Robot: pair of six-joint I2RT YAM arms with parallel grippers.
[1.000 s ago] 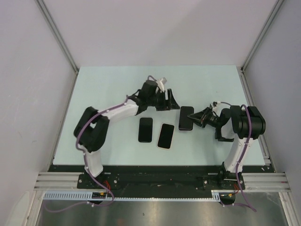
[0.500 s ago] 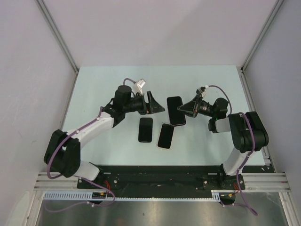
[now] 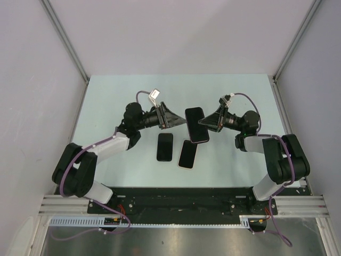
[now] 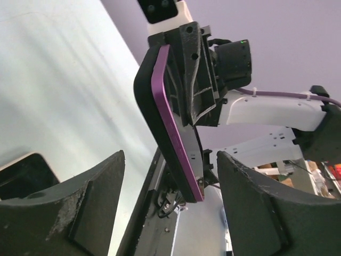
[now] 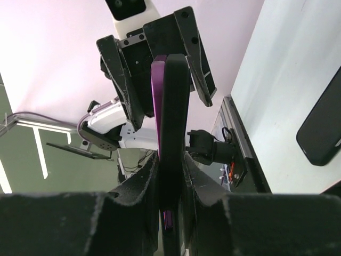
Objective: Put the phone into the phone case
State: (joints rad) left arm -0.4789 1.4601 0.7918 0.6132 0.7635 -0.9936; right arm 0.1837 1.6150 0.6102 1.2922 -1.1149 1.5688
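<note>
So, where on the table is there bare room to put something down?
The far strip of the table, along the back wall, is bare, and so is the near strip between the arm bases. The middle is crowded: the right hand holds a phone by the open left hand, next to two black slabs.

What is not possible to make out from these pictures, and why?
1. Top view: the make of the two flat black phones; too small.
2. Right wrist view: lower end of the purple-edged black handset, hidden inside the right gripper.
3. Left wrist view: a dark object at lower left, partly covered by the left gripper and cut by the edge.
</note>
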